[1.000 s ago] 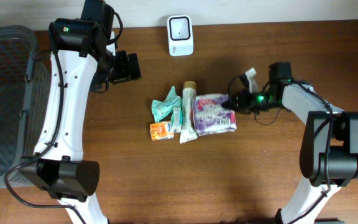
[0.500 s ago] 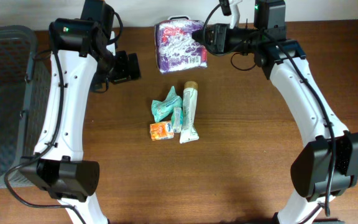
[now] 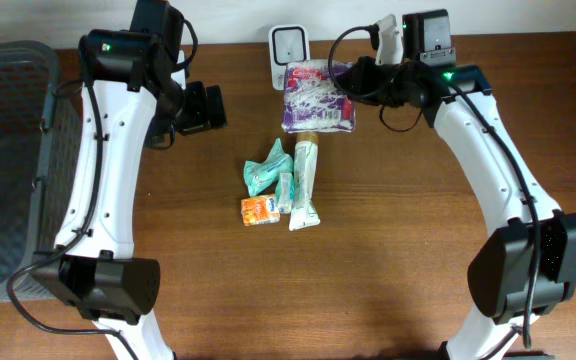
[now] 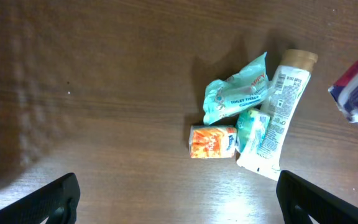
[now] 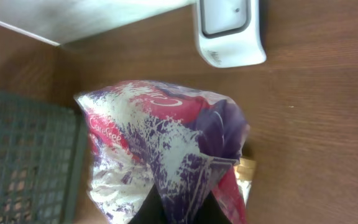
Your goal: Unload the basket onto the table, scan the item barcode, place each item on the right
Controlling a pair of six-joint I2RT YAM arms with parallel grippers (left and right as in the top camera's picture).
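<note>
A purple, white and pink plastic packet (image 3: 317,98) hangs above the table just in front of the white barcode scanner (image 3: 289,44). My right gripper (image 3: 353,82) is shut on the packet's right end; in the right wrist view the packet (image 5: 166,162) fills the lower middle, pinched between the dark fingers (image 5: 143,213), with the scanner (image 5: 229,28) beyond it. My left gripper (image 3: 208,106) hovers open at the upper left, holding nothing; its fingertips (image 4: 48,199) frame the small pile in the left wrist view.
A small pile lies mid-table: a teal tissue pack (image 3: 265,167), a white tube with a tan cap (image 3: 304,182), and an orange packet (image 3: 258,210). A grey mesh basket (image 3: 3,160) stands at the left edge.
The right gripper lifted the purple packet from the pile, swung it up over the scanner, then brought it a little right and toward the pile. The left arm has stayed put.
</note>
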